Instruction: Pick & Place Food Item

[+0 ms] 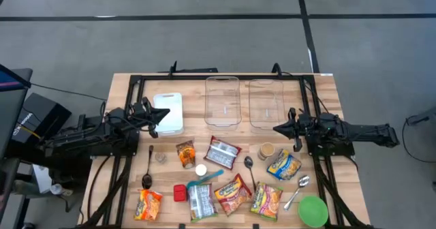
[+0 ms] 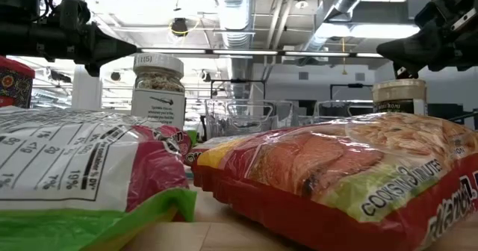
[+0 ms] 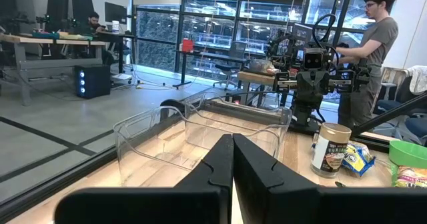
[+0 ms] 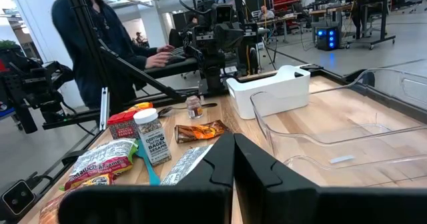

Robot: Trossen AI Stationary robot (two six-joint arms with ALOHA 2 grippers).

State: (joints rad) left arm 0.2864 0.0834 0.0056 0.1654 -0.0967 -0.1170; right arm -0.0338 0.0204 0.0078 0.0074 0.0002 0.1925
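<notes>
While both arms hover parked, left gripper (image 1: 162, 113) and right gripper (image 1: 278, 128) are pinched closed, holding nothing; looks like pre-pick staging. Two clear bins (image 1: 223, 101) sit empty upper centre, food packets (image 1: 232, 193) scattered lower centre. Only wrist views show people behind.

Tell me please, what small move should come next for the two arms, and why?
Probably the right tool should open and start down toward the yellow noodle packet close to it. Both tools, the left tool too, are shut, hold nothing and hover beside the two clear bins, which look empty, while all the food lies on the table in front.
</notes>
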